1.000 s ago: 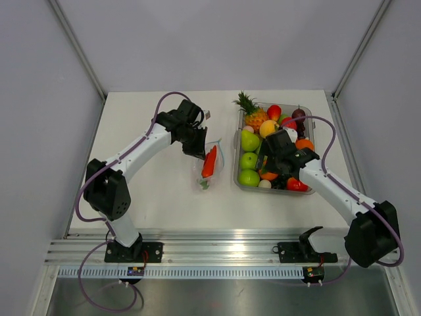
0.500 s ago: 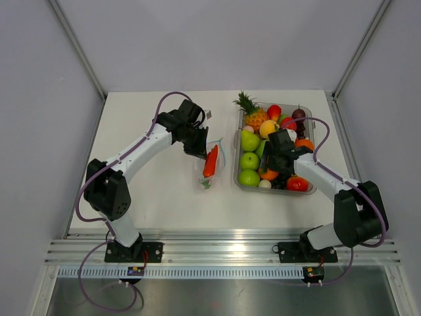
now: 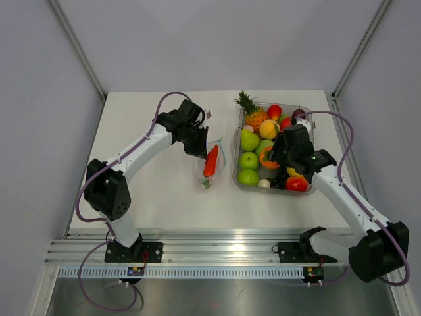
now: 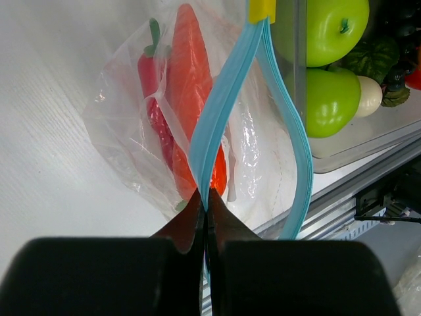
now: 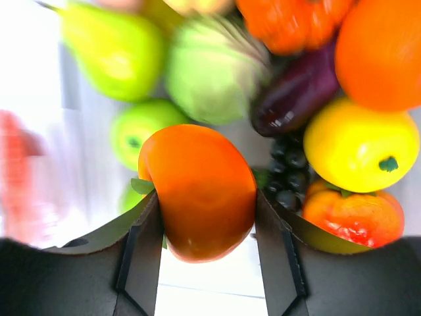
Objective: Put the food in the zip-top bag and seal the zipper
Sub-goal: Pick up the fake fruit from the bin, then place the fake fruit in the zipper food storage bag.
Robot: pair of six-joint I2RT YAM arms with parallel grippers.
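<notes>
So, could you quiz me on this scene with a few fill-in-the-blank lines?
The left gripper pinches the bag's blue ___.
The right gripper holds an ___ fruit.
Inside the bag lies a red ___.
The apples sit in a clear ___.
Missing words: zipper; orange; chili; tray.

A white surface (image 3: pixel 151 197) sits inside pale grey walls (image 3: pixel 217 39). Silver aluminium rails (image 3: pixel 223 253) run along its near edge. Light is even and soft.
</notes>
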